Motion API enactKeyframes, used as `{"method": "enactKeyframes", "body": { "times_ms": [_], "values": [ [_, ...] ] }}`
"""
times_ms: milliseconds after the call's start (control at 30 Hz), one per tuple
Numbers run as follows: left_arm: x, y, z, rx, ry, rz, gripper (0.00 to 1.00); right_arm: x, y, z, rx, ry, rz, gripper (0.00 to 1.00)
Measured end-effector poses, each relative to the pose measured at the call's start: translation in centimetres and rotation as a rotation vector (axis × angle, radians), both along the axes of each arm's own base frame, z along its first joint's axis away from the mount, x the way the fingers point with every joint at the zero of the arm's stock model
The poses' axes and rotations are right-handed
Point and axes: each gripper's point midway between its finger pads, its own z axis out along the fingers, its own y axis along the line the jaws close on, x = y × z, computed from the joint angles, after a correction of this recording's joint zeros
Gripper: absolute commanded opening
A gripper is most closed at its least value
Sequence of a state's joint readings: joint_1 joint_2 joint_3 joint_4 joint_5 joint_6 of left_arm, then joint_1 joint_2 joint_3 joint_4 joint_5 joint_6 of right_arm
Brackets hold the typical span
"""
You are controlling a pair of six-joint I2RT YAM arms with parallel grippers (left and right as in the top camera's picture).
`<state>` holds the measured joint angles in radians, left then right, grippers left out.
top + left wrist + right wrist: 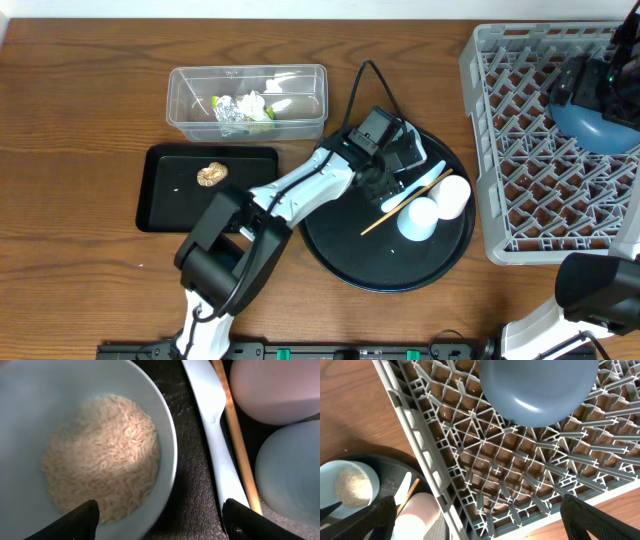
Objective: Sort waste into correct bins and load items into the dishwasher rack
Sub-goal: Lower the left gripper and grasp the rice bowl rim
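Rice (100,455) is seen in the bowl (30,410), whose rim passes between the spread, empty fingers of the left gripper (160,505). Ahead of the finger off the bowl, knife (215,435), stick (237,435) and cups (275,387) are laid side by side. The right gripper (479,499) is spread, empty, over the rack (495,460); another bowl (540,390) lies ahead of its fingers.

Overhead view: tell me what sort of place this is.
Probably a robot test bench staged as a dish-clearing station, not a real kitchen: a wooden table carries a grey dishwasher rack, a clear tub holding waste, and a round tray with cups, with robot arms over it.
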<state>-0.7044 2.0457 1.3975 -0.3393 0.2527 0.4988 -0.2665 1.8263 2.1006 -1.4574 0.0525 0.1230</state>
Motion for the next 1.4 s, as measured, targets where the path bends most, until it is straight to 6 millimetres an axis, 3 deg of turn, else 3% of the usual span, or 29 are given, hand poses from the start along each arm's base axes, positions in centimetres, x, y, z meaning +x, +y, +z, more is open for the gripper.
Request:
{"method": "enactKeyframes", "body": {
  "times_ms": [233, 400, 1100, 1233, 1400],
  "values": [
    [-0.1, 0.0, -0.6, 0.006, 0.011, -0.002, 0.79, 0.0, 0.0, 0.0, 0.0, 0.0, 0.0, 0.99],
    [0.0, -0.1, -0.5, 0.003, 0.007, -0.001, 0.64, 0.0, 0.0, 0.0, 0.0, 0.0, 0.0, 0.99],
    [1.1, 0.2, -0.3, 0.024, -0.049, 0.023, 0.25, 0.0, 0.0, 0.0, 0.0, 0.0, 0.0, 0.99],
    [1.2, 0.2, -0.3, 0.023, -0.05, 0.028, 0.08, 0.0, 0.0, 0.0, 0.0, 0.0, 0.0, 0.99],
    [1.2, 0.2, -0.3, 0.026, -0.058, 0.022, 0.06, 0.0, 0.0, 0.0, 0.0, 0.0, 0.0, 0.99]
  ]
}}
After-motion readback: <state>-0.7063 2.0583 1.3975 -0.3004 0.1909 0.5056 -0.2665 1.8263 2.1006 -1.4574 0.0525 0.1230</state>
